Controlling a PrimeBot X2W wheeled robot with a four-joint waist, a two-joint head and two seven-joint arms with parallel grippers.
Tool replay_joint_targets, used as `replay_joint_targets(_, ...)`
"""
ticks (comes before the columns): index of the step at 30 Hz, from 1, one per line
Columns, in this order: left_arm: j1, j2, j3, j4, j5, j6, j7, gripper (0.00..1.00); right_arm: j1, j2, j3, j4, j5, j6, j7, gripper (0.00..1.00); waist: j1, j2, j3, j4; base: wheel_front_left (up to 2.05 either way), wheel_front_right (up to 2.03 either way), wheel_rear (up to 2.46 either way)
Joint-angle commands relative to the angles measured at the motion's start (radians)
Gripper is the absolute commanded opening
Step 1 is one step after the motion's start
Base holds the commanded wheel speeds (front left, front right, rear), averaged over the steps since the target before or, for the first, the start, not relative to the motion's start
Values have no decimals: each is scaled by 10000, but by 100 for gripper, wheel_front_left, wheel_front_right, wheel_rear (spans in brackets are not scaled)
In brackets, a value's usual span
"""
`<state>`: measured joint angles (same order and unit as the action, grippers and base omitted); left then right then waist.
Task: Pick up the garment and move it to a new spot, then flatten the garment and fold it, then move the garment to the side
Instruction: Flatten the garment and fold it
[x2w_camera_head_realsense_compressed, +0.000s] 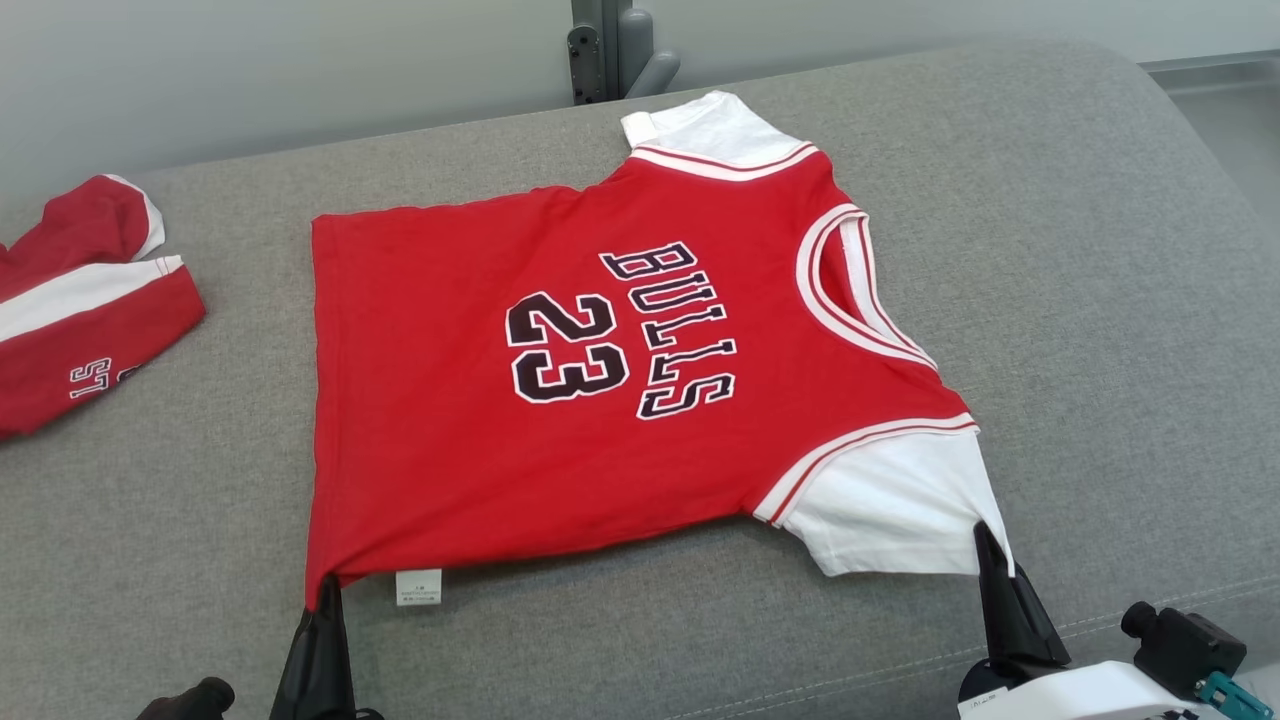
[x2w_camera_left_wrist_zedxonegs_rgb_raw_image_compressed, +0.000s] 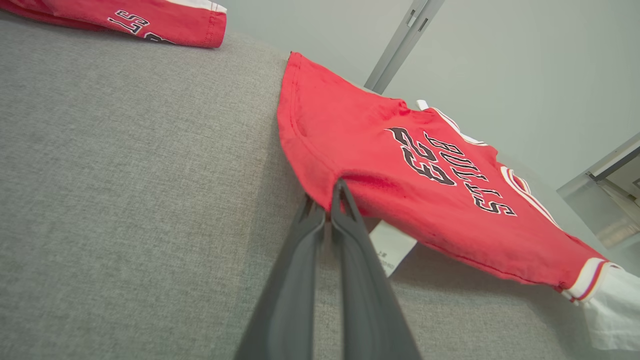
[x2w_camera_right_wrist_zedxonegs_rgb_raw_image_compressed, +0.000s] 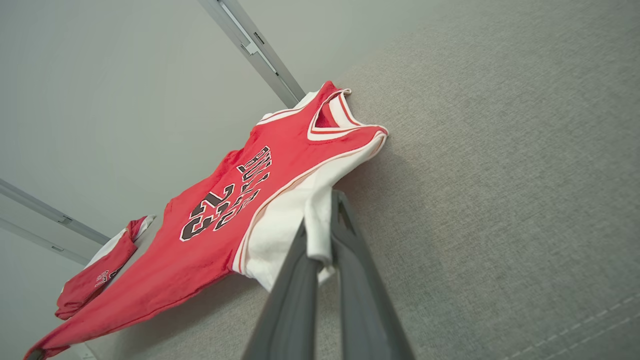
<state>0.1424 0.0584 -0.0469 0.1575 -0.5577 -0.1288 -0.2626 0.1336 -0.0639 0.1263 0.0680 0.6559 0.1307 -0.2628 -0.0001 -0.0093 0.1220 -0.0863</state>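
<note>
The garment (x2w_camera_head_realsense_compressed: 560, 400) is a red jersey with white sleeves and "BULLS 23" printed in black, spread face up on the grey cushion (x2w_camera_head_realsense_compressed: 1100, 300), collar to the right. My left gripper (x2w_camera_head_realsense_compressed: 325, 592) is shut on the near hem corner (x2w_camera_left_wrist_zedxonegs_rgb_raw_image_compressed: 320, 185), lifting it a little off the cushion. My right gripper (x2w_camera_head_realsense_compressed: 990, 545) is shut on the edge of the near white sleeve (x2w_camera_right_wrist_zedxonegs_rgb_raw_image_compressed: 315, 235). The near edge of the garment (x2w_camera_left_wrist_zedxonegs_rgb_raw_image_compressed: 450, 200) hangs slightly above the fabric surface between the two grips.
A second red and white garment (x2w_camera_head_realsense_compressed: 80, 300) lies crumpled at the cushion's far left. A grey metal post (x2w_camera_head_realsense_compressed: 600, 45) stands behind the cushion. The cushion's near seam (x2w_camera_head_realsense_compressed: 1150, 610) runs close to my right wrist.
</note>
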Motion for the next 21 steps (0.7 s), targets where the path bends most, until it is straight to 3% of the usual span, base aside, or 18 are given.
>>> replay_joint_targets(1,88,15,21,68,80,-19,-28,0,68,-11,-32,77,33,0,-35,0,1,93,-13,2,0,0,0)
replay_joint_targets(12,-981,121,-470,533,-529,-19,-27,0,-563,11,47,619,268,0,-35,0,1,93,-41,142,0,0,0)
replay_joint_targets(21,-2791,66,-801,1738,-984,-20,-27,0,-2121,-42,-140,1805,610,0,-35,0,1,93,281,321,0,0,0)
